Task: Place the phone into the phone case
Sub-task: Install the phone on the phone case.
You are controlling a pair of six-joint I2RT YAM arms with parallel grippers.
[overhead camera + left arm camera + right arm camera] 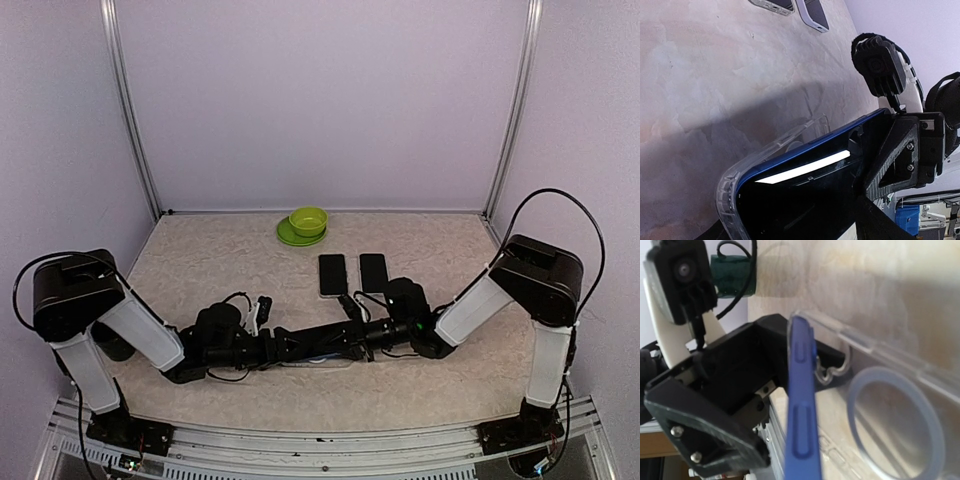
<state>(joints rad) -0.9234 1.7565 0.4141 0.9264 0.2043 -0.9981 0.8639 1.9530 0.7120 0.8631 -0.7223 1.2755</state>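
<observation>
A blue-edged phone (805, 200) with a black screen is held low over the table between both grippers (322, 350). Its near corner sits inside a clear phone case (727, 190). The case's far part (812, 127) hangs away from the phone. In the right wrist view the phone's blue edge (801, 405) stands at an angle to the clear case (900, 390), which has a round ring in its back. My left gripper (735, 390) is closing on the cased end. My right gripper (900, 150) is shut on the phone's other end.
Two other phones (332, 273) (373, 271) lie side by side just behind the grippers. A green bowl (308, 220) on a green plate (290, 236) stands at the back centre. A dark green roll (732, 275) lies near the left arm.
</observation>
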